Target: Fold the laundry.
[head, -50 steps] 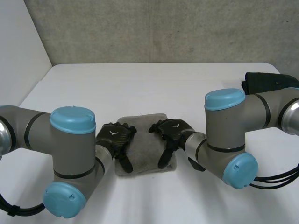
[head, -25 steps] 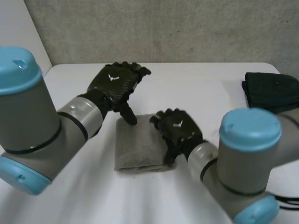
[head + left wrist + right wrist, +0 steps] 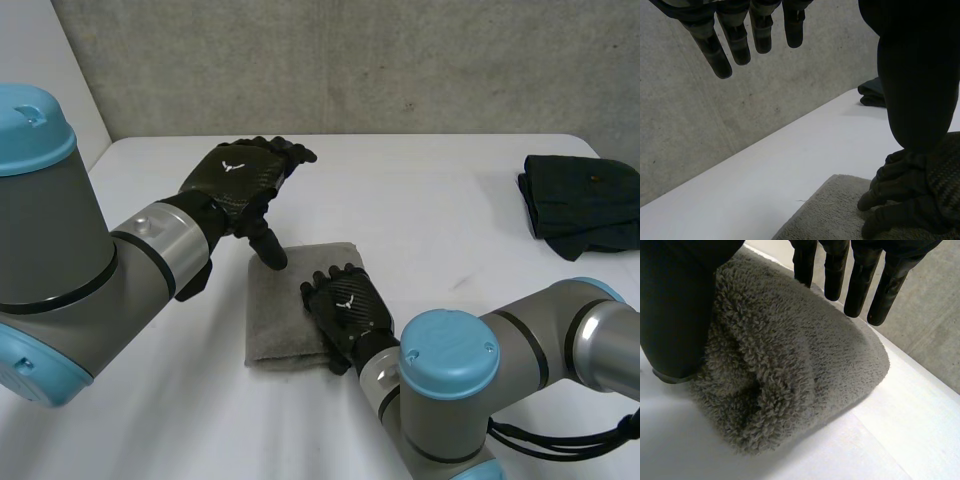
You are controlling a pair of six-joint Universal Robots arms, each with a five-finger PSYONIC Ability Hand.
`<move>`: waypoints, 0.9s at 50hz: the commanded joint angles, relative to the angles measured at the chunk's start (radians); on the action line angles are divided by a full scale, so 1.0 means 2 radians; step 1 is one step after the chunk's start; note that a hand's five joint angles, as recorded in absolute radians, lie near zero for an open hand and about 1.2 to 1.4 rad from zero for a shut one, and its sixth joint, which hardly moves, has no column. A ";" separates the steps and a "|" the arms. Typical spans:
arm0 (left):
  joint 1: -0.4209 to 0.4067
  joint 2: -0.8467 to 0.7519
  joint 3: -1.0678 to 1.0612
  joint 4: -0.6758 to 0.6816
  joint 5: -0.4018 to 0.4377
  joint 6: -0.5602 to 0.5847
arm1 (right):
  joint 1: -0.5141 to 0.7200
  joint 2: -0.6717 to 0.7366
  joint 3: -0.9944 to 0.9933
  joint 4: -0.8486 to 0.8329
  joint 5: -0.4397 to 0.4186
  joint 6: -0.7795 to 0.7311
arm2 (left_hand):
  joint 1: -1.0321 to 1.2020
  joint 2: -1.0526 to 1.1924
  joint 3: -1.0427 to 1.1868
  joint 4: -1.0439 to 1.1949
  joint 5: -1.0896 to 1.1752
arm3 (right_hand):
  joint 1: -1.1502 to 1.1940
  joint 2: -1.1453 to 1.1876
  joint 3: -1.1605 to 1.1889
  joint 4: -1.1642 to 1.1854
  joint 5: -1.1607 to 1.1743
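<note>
A grey towel, folded into a thick rectangle, lies on the white table in front of me. My left hand hovers open above the towel's far left corner, fingers relaxed and thumb pointing down, touching nothing. In its wrist view the left hand's fingers hang in the air against the concrete wall. My right hand rests on the towel's near right part. The right wrist view shows straight fingers over the fluffy towel, with the thumb beside its rolled near edge. The right hand sets its fingertips on the cloth.
A dark folded garment lies at the table's far right edge, also seen past my left thumb as a dark garment. A grey concrete wall stands behind the table. Bare table surface surrounds the towel.
My left hand has lifted off the towel and risen to the back left. The right hand has slid left across the towel as its arm swung round toward the front.
</note>
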 commanded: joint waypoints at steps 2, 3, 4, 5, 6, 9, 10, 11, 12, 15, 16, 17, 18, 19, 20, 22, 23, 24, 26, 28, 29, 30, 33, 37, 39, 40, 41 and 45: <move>0.001 0.000 -0.001 0.001 0.000 -0.007 | -0.001 0.009 -0.011 -0.007 -0.002 -0.001 | 0.009 0.002 -0.002 0.003 -0.006 | 0.110 0.092 0.085 0.085 0.092; 0.001 -0.001 -0.001 0.001 0.000 -0.008 | -0.001 0.010 -0.015 -0.008 -0.002 -0.001 | 0.009 0.002 -0.002 0.003 -0.006 | 0.125 0.106 0.100 0.100 0.106; 0.001 -0.001 -0.001 0.001 0.000 -0.009 | -0.001 0.012 -0.017 -0.008 -0.003 -0.001 | 0.009 0.002 -0.002 0.003 -0.006 | 0.132 0.114 0.108 0.107 0.114; 0.001 -0.001 -0.001 0.001 0.000 -0.011 | -0.001 0.013 -0.019 -0.008 -0.003 0.000 | 0.009 0.002 -0.002 0.003 -0.006 | 0.135 0.117 0.111 0.110 0.117; 0.001 -0.001 -0.002 0.001 0.000 -0.012 | -0.001 0.016 -0.022 -0.008 -0.004 0.000 | 0.009 0.002 -0.002 0.003 -0.006 | 0.139 0.121 0.115 0.115 0.121; 0.001 -0.002 -0.002 0.001 0.000 -0.013 | -0.001 0.025 -0.033 -0.007 -0.004 -0.001 | 0.009 0.002 -0.002 0.003 -0.006 | 0.148 0.130 0.124 0.124 0.130; 0.001 -0.002 -0.002 0.001 0.000 -0.013 | -0.001 0.026 -0.034 -0.007 -0.004 -0.001 | 0.009 0.002 -0.002 0.003 -0.006 | 0.154 0.136 0.130 0.130 0.136; 0.001 -0.002 -0.002 0.001 0.000 -0.013 | -0.001 0.027 -0.035 -0.007 -0.004 -0.001 | 0.009 0.002 -0.002 0.003 -0.006 | 0.173 0.155 0.149 0.148 0.155; 0.001 -0.002 -0.002 0.001 0.000 -0.013 | -0.001 0.027 -0.035 -0.007 -0.004 -0.001 | 0.009 0.002 -0.002 0.003 -0.006 | 0.181 0.162 0.156 0.156 0.162; 0.001 -0.002 -0.003 0.001 0.000 -0.014 | -0.001 0.028 -0.038 -0.007 -0.005 0.000 | 0.009 0.002 -0.002 0.003 -0.006 | 0.191 0.172 0.166 0.166 0.172; 0.001 -0.002 -0.003 0.001 0.000 -0.014 | -0.001 0.028 -0.040 -0.007 -0.006 -0.001 | 0.009 0.002 -0.002 0.003 -0.006 | 0.195 0.177 0.171 0.171 0.177; 0.001 -0.002 -0.003 0.001 0.000 -0.014 | -0.001 0.029 -0.041 -0.008 -0.006 -0.001 | 0.009 0.002 -0.002 0.003 -0.006 | 0.200 0.181 0.175 0.175 0.181; 0.001 -0.002 -0.003 0.001 0.000 -0.014 | -0.001 0.029 -0.043 -0.007 -0.005 -0.001 | 0.009 0.002 -0.002 0.003 -0.006 | 0.203 0.184 0.178 0.178 0.184; 0.001 -0.002 -0.003 0.001 0.000 -0.014 | -0.001 0.032 -0.046 -0.007 -0.006 0.000 | 0.009 0.002 -0.002 0.003 -0.006 | 0.211 0.193 0.187 0.187 0.193; 0.001 -0.002 -0.003 0.001 0.000 -0.014 | -0.001 0.033 -0.048 -0.007 -0.006 0.000 | 0.009 0.002 -0.002 0.003 -0.006 | 0.219 0.200 0.194 0.194 0.200; 0.000 -0.002 -0.003 0.001 0.000 -0.014 | -0.001 0.036 -0.052 -0.006 -0.006 -0.001 | 0.009 0.002 -0.002 0.003 -0.006 | 0.222 0.203 0.197 0.197 0.203; 0.001 -0.002 -0.003 0.001 0.000 -0.014 | -0.001 0.037 -0.053 -0.005 -0.006 -0.001 | 0.009 0.002 -0.002 0.003 -0.006 | 0.222 0.203 0.197 0.197 0.203; 0.000 -0.002 -0.003 0.001 0.000 -0.014 | -0.001 0.037 -0.053 -0.003 -0.006 -0.001 | 0.009 0.002 -0.002 0.003 -0.006 | 0.216 0.197 0.191 0.191 0.198; 0.001 -0.002 -0.004 0.001 0.000 -0.014 | -0.001 0.034 -0.053 0.002 -0.002 0.000 | 0.009 0.002 -0.002 0.003 -0.006 | 0.155 0.136 0.130 0.130 0.136; 0.001 -0.002 -0.006 0.001 0.000 -0.014 | -0.001 0.029 -0.050 0.003 -0.001 0.000 | 0.009 0.002 -0.002 0.003 -0.006 | 0.093 0.074 0.068 0.068 0.074; 0.001 -0.002 -0.007 0.002 0.000 -0.014 | -0.001 0.026 -0.047 0.004 -0.002 0.002 | 0.009 0.002 -0.002 0.003 -0.006 | 0.069 0.051 0.045 0.045 0.051; 0.001 -0.002 -0.007 0.002 0.000 -0.014 | -0.002 0.020 -0.045 0.008 -0.001 0.006 | 0.009 0.002 -0.002 0.003 -0.006 | 0.037 0.019 0.013 0.012 0.019; 0.001 -0.002 -0.007 0.002 0.000 -0.014 | -0.002 0.004 -0.040 0.022 -0.001 0.008 | 0.009 0.002 -0.002 0.003 -0.006 | -0.031 -0.049 -0.055 -0.055 -0.049; 0.001 -0.002 -0.007 0.002 0.000 -0.014 | -0.002 0.001 -0.034 0.037 -0.002 0.010 | 0.009 0.002 -0.002 0.003 -0.006 | -0.043 -0.061 -0.067 -0.067 -0.061; 0.001 -0.002 -0.007 0.002 0.000 -0.014 | -0.001 0.002 -0.034 0.042 -0.001 0.010 | 0.009 0.002 -0.002 0.003 -0.006 | -0.050 -0.068 -0.074 -0.074 -0.068; 0.001 -0.002 -0.007 0.002 0.000 -0.014 | -0.001 0.004 -0.034 0.042 -0.002 0.010 | 0.009 0.002 -0.002 0.003 -0.006 | -0.050 -0.068 -0.074 -0.074 -0.068; 0.001 -0.002 -0.007 0.002 0.000 -0.014 | -0.001 0.005 -0.034 0.042 -0.002 0.010 | 0.009 0.002 -0.002 0.003 -0.006 | -0.048 -0.067 -0.073 -0.073 -0.067; 0.001 -0.002 -0.008 0.002 0.000 -0.014 | -0.001 0.022 -0.043 0.042 -0.002 0.009 | 0.009 0.002 -0.002 0.003 -0.006 | -0.040 -0.058 -0.064 -0.064 -0.058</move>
